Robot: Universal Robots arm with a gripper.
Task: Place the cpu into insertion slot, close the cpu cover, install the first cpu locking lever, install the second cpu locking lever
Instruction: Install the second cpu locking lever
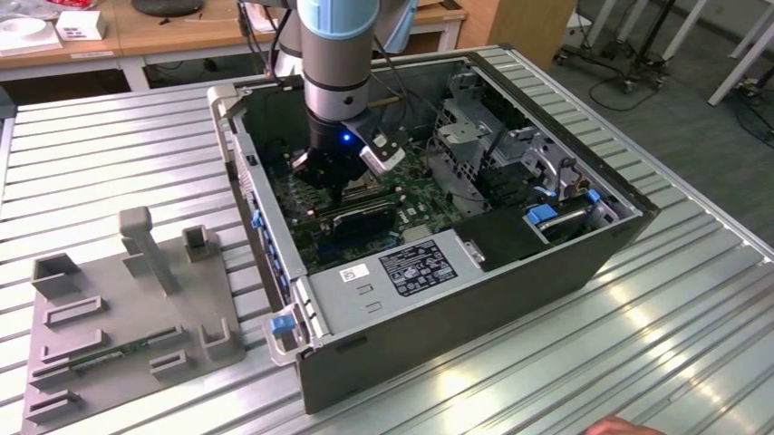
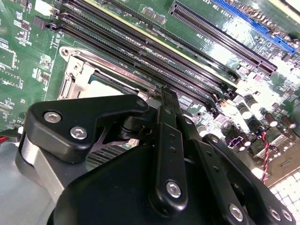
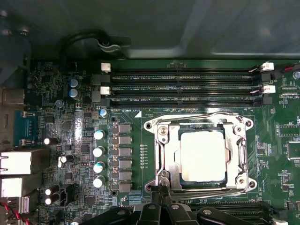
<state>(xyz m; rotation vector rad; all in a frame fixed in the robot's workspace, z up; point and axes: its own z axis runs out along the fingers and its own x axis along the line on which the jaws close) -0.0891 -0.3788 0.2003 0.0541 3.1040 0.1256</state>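
Black gripper fingers (image 3: 161,208) are seen brought close together just at the edge of the socket, with nothing visibly held between them; in the second wrist view the fingertips (image 2: 168,101) are pressed near the socket frame. Within the open computer case (image 1: 581,263), the cpu (image 3: 203,156) is seated in its slot on the green motherboard (image 3: 65,140). The cpu cover (image 3: 201,129) is laid flat around it.

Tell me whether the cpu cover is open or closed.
Closed. In the first wrist view the cpu cover lies flat around the cpu, which sits in the socket.
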